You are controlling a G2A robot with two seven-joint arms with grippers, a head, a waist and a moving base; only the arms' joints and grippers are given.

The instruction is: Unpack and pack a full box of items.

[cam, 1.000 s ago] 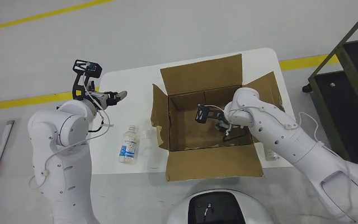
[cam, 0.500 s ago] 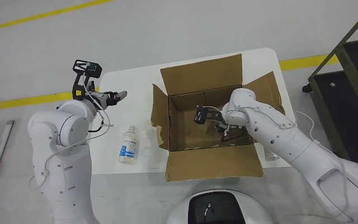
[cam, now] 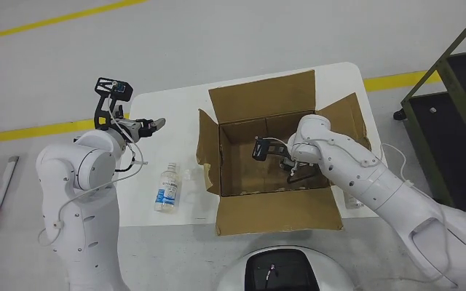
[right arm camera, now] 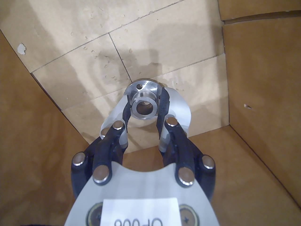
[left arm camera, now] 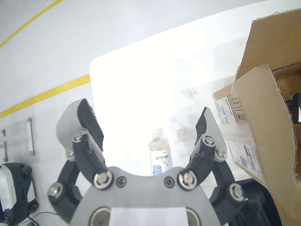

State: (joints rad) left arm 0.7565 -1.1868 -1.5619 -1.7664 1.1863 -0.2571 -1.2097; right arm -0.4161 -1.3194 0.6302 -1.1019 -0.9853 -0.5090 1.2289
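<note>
An open cardboard box (cam: 262, 109) stands on the white table (cam: 175, 109), flaps spread. Inside it my right gripper (right arm camera: 144, 105) is part open around a round metal flange part (right arm camera: 143, 95) on the box floor (right arm camera: 94, 55). From above, the right arm (cam: 320, 145) reaches down into the box near its right wall. A clear bottle with a blue-and-white label (cam: 167, 188) lies on the table left of the box; it also shows as the bottle (left arm camera: 160, 151) in the left wrist view. My left gripper (left arm camera: 150, 118) hangs open above the table's left part, nothing between its fingers.
A small clear piece (cam: 186, 174) lies beside the bottle. The box's left flap (left arm camera: 258, 109) stands up near the left gripper. A dark metal cart (cam: 437, 102) stands off the table's right end. Yellow floor lines (cam: 44, 129) run behind.
The right arm has shifted slightly left inside the box. The left arm has not moved.
</note>
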